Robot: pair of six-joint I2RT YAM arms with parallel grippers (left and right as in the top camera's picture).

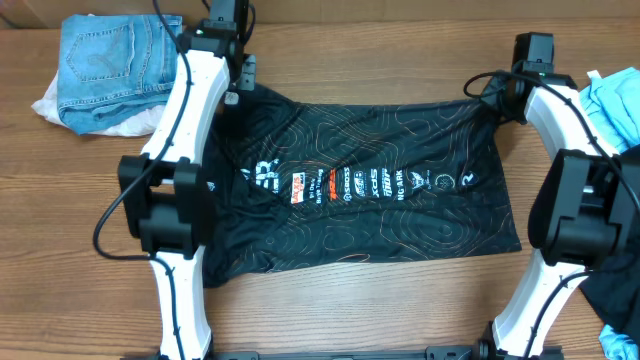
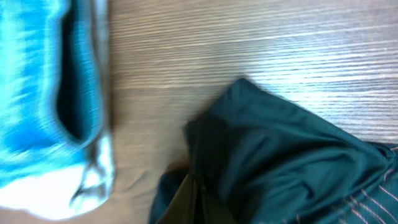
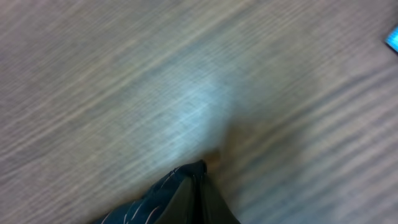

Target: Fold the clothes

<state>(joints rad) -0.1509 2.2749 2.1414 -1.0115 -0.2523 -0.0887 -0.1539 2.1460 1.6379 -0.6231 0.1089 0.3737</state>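
Seemingly left claw (image 1: pixel 242 82) and right claw (image 1: pixel 493 93) each clench an upper corner of the black contour-printed jersey (image 1: pixel 380 210); draw both evenly.

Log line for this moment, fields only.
left gripper: shut on black shirt, far left corner | right gripper: shut on far right corner | black shirt: spread flat | jeans: far left

Black jersey (image 1: pixel 390 200) (image 2: pixel 280 162) (image 3: pixel 168 199), bearing orange contour lines and a row of white logos, is lying spread out with the print facing up. Its two far corners are rising, bunched. Folded jeans (image 1: pixel 110 55) are resting on a white garment (image 1: pixel 50 105) at far left, apart from it.
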